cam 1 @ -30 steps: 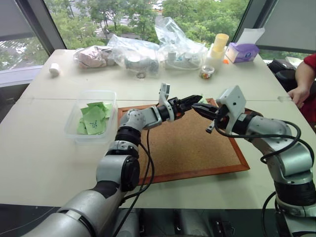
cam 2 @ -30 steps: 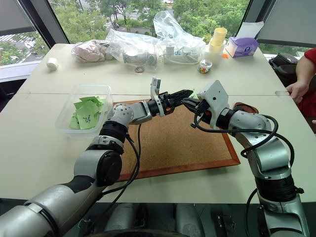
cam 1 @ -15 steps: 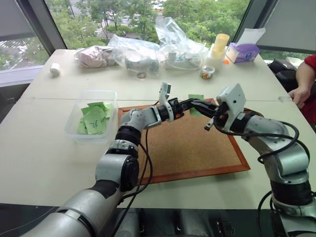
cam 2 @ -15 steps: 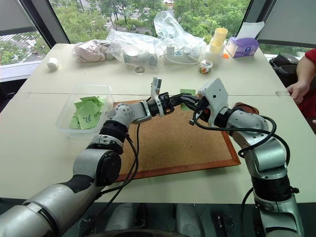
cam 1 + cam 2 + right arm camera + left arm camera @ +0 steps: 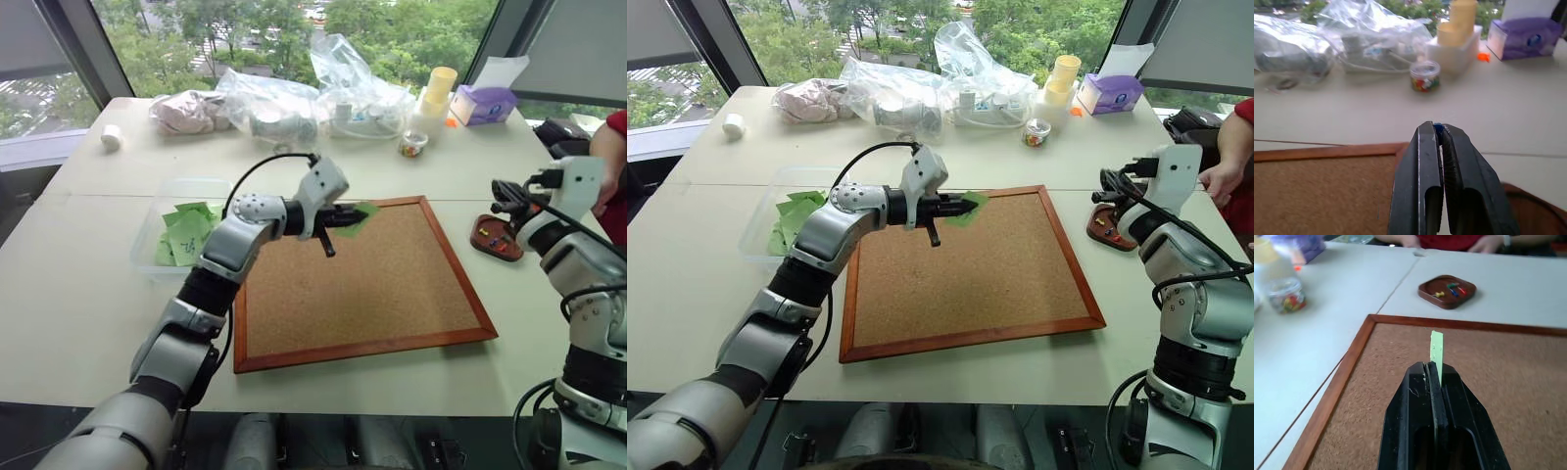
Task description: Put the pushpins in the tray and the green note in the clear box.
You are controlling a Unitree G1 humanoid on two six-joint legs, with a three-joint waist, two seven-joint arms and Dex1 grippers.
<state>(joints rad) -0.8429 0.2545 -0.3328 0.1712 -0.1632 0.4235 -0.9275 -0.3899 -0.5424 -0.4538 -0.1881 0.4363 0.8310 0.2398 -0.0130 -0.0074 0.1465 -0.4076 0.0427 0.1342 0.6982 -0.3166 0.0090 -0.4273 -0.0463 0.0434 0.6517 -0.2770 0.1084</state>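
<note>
My left gripper (image 5: 345, 216) is shut on the green note (image 5: 362, 212) and holds it on edge above the far middle part of the corkboard; the left wrist view has the note (image 5: 1436, 352) sticking out from between the fingertips. At the right, my right gripper (image 5: 502, 190) hovers just over the tray (image 5: 478, 235), shut on a blue pushpin (image 5: 1438, 128) at its tips. Several coloured pushpins (image 5: 1452, 288) lie in the tray (image 5: 1425, 290). The clear box (image 5: 186, 184), left of the board, holds several green notes.
The wood-framed corkboard (image 5: 362, 294) fills the table's middle. Along the far edge lie crinkled plastic bags (image 5: 284, 108), a small jar of pins (image 5: 411, 144), yellow cups (image 5: 436, 88) and a purple tissue box (image 5: 480, 103). A person's hand (image 5: 593, 186) rests at the right edge.
Both grippers met at the note in the air above the board. The left one has now shut on it and drawn back left; the right one swung right to the tray.
</note>
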